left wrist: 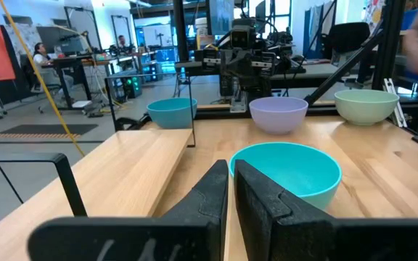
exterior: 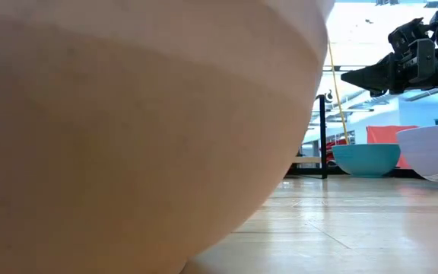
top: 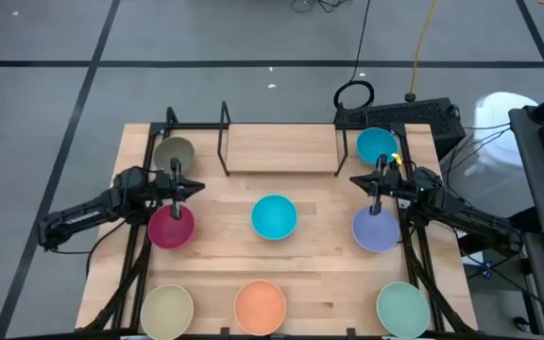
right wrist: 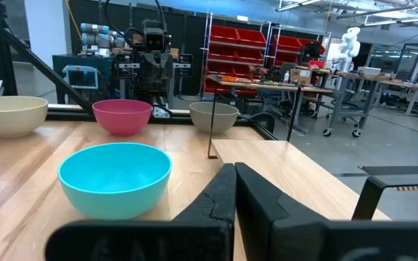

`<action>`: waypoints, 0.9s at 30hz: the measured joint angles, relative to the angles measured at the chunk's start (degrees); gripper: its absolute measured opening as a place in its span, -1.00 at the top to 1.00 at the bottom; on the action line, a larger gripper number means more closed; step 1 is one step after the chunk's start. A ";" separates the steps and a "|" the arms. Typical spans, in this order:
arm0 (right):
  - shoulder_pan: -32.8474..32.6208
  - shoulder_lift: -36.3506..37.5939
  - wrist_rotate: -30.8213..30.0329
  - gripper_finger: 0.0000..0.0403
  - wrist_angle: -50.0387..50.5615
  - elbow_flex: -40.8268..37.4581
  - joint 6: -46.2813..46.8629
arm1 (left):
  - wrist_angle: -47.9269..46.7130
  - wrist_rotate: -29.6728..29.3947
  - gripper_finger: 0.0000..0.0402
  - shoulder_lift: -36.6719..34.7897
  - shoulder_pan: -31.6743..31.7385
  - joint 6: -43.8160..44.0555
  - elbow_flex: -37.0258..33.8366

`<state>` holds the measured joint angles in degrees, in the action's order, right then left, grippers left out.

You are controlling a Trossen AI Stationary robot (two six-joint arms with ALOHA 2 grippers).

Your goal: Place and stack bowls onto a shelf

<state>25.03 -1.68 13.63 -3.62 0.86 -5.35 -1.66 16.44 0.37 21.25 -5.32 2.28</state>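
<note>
All bowls rest upright on their bases on the tabletop. In the high view the olive-grey bowl [top: 173,153] and blue bowl [top: 377,146] flank the shelf [top: 281,149] at the far edge. The magenta bowl [top: 171,227], cyan bowl [top: 274,217] and lavender bowl [top: 376,229] form the middle row. The cream bowl [top: 167,310], orange bowl [top: 260,306] and pale green bowl [top: 402,308] line the near edge. My left gripper [top: 199,185] [left wrist: 231,181] hovers shut above the magenta bowl's far side, pointing right. My right gripper [top: 354,179] [right wrist: 234,181] hovers shut between the blue and lavender bowls, pointing left.
The shelf's black upright rods [top: 225,140] stand at both its sides, and its wood surface [left wrist: 133,170] holds nothing. The orange bowl [exterior: 128,114] fills most of the low view. Black frame bars run along the table's left and right edges. A dark box [top: 433,118] sits beyond the far right corner.
</note>
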 joint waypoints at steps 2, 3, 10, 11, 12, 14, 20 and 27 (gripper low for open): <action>0.01 0.00 0.00 0.99 0.00 -0.02 0.00 | -0.01 -0.01 0.84 0.00 0.01 0.01 0.00; -0.01 0.01 -0.02 0.99 0.00 0.00 0.00 | 0.01 0.00 0.84 0.00 0.00 0.00 0.00; 0.01 -0.01 0.00 0.99 0.00 -0.02 0.00 | -0.01 -0.01 0.84 -0.01 0.00 0.00 0.00; 0.01 0.01 0.00 0.99 0.00 -0.02 0.00 | -0.01 0.01 0.84 -0.01 -0.01 0.00 0.00; -0.01 0.01 0.00 0.99 0.00 -0.02 -0.02 | -0.01 0.01 0.84 0.01 -0.01 0.00 0.00; 0.00 0.00 0.00 0.99 0.00 -0.01 0.00 | -0.01 0.00 0.84 0.01 0.00 0.00 0.00; 0.01 0.00 0.00 0.99 0.00 -0.01 -0.01 | -0.01 0.01 0.84 0.00 0.00 0.00 0.00; 0.00 0.00 0.07 0.99 -0.88 -0.01 -0.01 | 0.00 -0.01 0.84 -0.01 0.01 0.00 0.00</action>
<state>25.03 -1.69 13.69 -4.49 0.85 -5.36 -1.66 16.43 0.37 21.26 -5.32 2.28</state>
